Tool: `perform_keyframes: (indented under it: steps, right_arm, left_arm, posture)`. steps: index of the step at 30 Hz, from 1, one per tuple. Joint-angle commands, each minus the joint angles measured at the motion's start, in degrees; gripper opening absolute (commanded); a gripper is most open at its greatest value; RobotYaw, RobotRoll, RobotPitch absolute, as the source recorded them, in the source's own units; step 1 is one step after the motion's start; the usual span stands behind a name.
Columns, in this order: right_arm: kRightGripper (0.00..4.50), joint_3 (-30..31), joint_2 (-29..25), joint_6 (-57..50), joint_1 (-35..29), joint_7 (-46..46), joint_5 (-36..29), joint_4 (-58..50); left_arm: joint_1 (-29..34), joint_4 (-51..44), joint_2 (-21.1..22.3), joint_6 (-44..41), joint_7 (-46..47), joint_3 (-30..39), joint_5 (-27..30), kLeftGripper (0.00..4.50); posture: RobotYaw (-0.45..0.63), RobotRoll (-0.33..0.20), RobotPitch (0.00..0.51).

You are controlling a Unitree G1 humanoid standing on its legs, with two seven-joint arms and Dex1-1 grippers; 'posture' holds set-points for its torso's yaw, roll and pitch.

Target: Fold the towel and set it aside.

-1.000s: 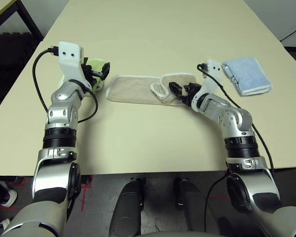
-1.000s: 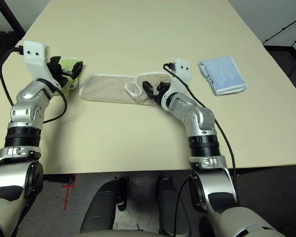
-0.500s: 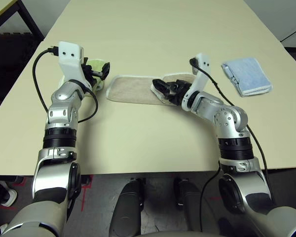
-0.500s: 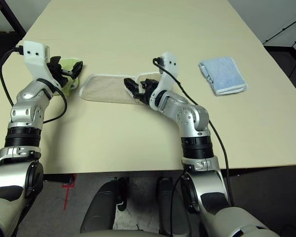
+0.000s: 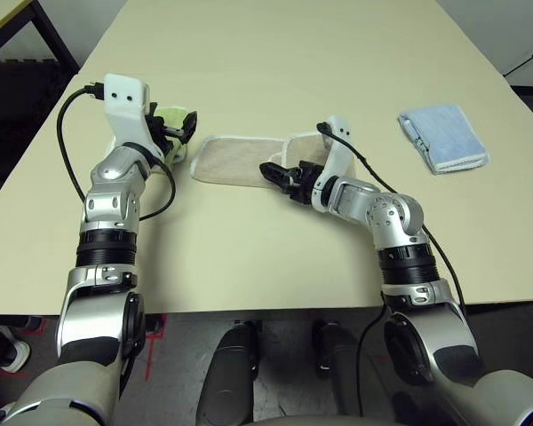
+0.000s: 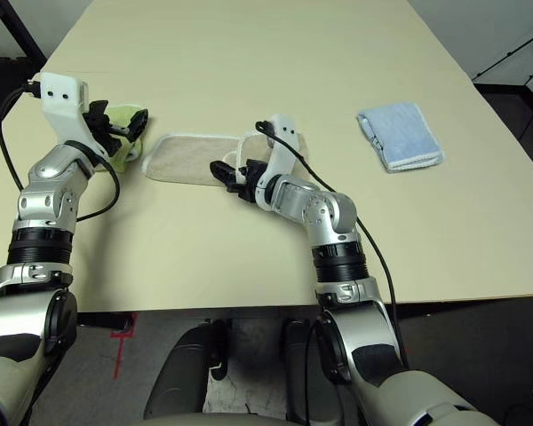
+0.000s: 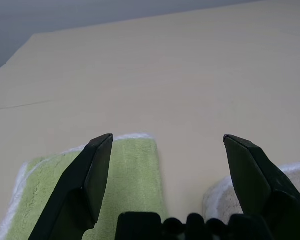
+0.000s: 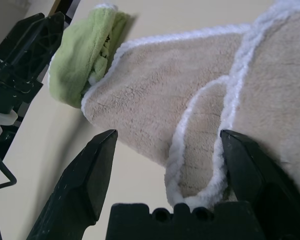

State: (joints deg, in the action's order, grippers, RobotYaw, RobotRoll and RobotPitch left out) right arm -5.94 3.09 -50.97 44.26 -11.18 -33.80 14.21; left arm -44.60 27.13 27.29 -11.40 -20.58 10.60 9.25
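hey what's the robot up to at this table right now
It is working on the beige towel, which lies in a long strip with its right end partly folded over. The right tool, open, is over the fold. The left tool, open, hovers above the green towel. A blue towel lies folded at right.

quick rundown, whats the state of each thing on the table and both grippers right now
beige-tan terry towel with white edging: lying on the table, partly folded, its right end doubled over itself
lime-green towel: folded, by the beige towel's left end
light-blue towel: folded, lying apart at the right
left gripper: fingers open, over the green towel, holding nothing
right gripper: fingers open, at the beige towel's folded edge, not closed on it
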Motion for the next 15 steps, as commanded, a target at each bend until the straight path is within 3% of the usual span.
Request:
perform_keyframes:
  steps: [1,6,15]
  right_arm:
    - [4.47,-1.6,-1.1,0.7,1.3,-0.6,0.1,-0.1]
    - [4.47,-5.7,-5.0,0.2,2.8,-0.1,-1.3,-2.4]
    - [4.47,-7.2,-5.7,0.9,-1.0,2.3,1.2,1.5]
  left_arm:
    - [0.7,-1.0,0.4,-0.1,-0.2,0.0,-0.2,4.50]
    - [0.3,0.1,0.2,0.3,-0.2,-0.1,-0.3,4.50]
    - [-0.4,1.4,-0.3,1.1,-0.4,-0.5,-0.4,4.50]
  posture:
    - [0.14,0.000,0.145]
    - [0.13,0.000,0.147]
    - [0.11,0.000,0.147]
